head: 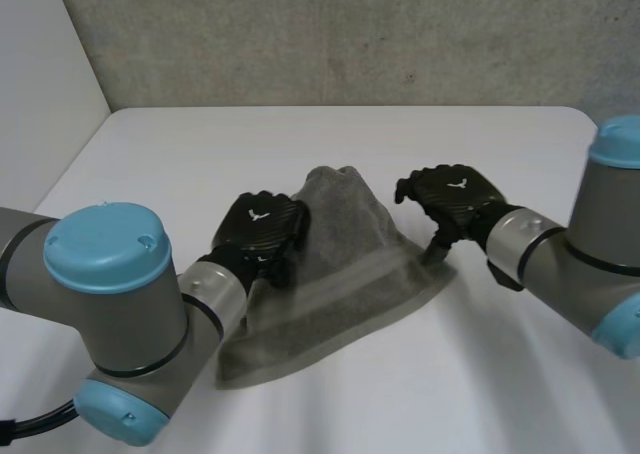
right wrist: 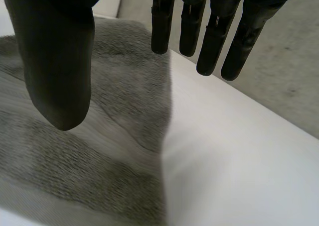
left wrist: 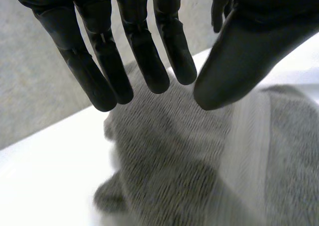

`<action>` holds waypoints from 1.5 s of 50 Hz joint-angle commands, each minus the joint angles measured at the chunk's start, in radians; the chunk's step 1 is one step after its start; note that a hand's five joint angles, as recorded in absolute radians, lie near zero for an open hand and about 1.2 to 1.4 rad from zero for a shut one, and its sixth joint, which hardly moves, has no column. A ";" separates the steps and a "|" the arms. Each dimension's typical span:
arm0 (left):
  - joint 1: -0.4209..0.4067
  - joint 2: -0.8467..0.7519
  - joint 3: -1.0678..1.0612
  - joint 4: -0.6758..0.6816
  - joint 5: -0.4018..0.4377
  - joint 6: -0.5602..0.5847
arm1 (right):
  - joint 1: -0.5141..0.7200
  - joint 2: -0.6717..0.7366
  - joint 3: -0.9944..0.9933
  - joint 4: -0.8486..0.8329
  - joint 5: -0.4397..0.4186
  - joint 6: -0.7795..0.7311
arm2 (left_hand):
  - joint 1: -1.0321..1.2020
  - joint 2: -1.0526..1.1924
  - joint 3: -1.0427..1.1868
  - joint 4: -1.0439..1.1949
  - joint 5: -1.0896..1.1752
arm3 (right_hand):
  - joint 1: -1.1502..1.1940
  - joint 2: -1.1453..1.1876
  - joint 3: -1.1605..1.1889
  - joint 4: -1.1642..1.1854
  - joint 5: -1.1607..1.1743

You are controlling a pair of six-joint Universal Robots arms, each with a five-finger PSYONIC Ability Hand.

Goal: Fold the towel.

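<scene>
White table (head: 330, 144) is carrying the towel (head: 340, 274) under my open, empty left hand (head: 262, 224) and right hand (head: 455, 196), so I am aiming for matching corners.

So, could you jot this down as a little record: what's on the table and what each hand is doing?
Surface: white table
Item: grey towel, rumpled into a rough triangle, paler band across it
Left hand: at the towel's left edge, fingers straight, holding nothing
Right hand: at the towel's right edge, fingers straight, holding nothing
Fold: not neat yet
</scene>
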 commanded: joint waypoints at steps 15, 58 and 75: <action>0.153 0.026 -0.081 -0.049 -0.066 0.003 | 0.148 0.310 -0.228 -0.005 0.139 0.092 | -0.515 -0.517 -0.528 -0.519 -0.698 | 0.390 0.376 0.388 0.396 0.425; 0.022 -0.199 0.179 0.007 -0.035 0.116 | -0.109 -0.065 0.103 -0.008 0.061 -0.330 | -0.536 -0.538 -0.549 -0.540 -0.719 | -0.263 -0.277 -0.265 -0.257 -0.229; 0.022 -0.323 0.255 0.036 -0.038 0.209 | 0.203 -0.181 0.375 -0.056 0.029 -0.295 | -0.468 -0.470 -0.482 -0.472 -0.651 | -0.250 -0.265 -0.253 -0.245 -0.216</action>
